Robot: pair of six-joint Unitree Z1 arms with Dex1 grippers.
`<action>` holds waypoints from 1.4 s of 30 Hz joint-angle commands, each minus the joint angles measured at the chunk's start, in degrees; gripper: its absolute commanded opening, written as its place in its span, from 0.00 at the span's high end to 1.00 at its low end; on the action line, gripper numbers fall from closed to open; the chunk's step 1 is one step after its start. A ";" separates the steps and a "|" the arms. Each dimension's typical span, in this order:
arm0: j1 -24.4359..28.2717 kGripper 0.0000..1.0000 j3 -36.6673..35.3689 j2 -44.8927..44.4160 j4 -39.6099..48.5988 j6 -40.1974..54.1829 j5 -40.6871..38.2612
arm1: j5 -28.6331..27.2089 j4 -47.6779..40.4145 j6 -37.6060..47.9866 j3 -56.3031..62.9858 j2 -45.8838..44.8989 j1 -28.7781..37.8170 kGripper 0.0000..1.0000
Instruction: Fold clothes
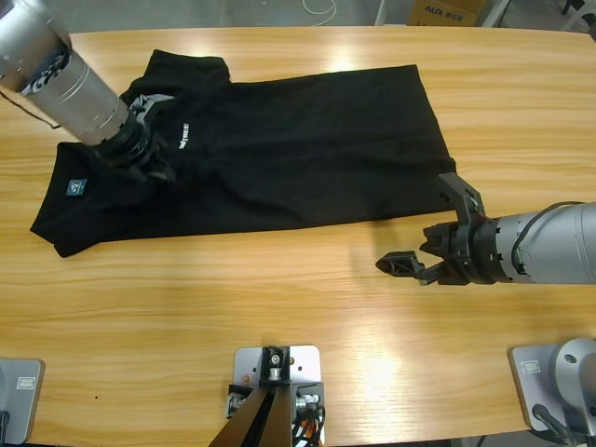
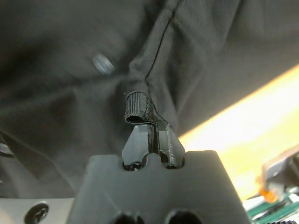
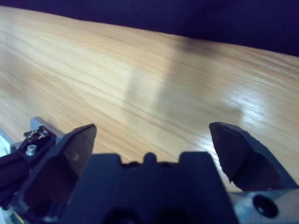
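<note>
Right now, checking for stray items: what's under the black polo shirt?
Around the black polo shirt only the wooden table shows. Whatever lies beneath the fabric is hidden; the left tool pinches a ribbed edge.

Matt black knit polo shirt (image 1: 307, 149) on glossy wooden table (image 1: 279, 307).

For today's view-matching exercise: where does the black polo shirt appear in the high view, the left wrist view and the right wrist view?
High view: polo shirt spread across the table's upper left and middle.
Left wrist view: it fills much of the picture, a ribbed edge pinched in the jaws.
Right wrist view: dark strip along the top edge.
Shared landmark: the wooden table.
</note>
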 commanded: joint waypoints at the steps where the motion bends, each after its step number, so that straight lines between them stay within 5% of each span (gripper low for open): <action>1: -3.56 1.00 7.80 -3.14 -3.36 0.91 0.94 | 1.74 -1.57 0.53 1.58 3.08 0.59 0.01; 19: -2.77 1.00 2.58 -3.77 -4.61 -0.98 0.80 | 2.11 -2.01 0.71 2.02 3.10 1.55 0.01; 26: -2.62 1.00 6.08 -4.07 -11.13 1.28 -6.52 | 2.09 -2.52 0.71 2.11 3.61 1.55 0.01; 41: -3.83 1.00 13.55 -3.70 -7.27 14.01 -12.16 | 2.29 -4.47 0.71 2.37 6.51 1.78 0.00; 42: -3.83 0.78 12.93 -3.63 -7.39 13.76 -12.67 | 2.29 -4.47 0.71 2.37 6.44 1.82 0.00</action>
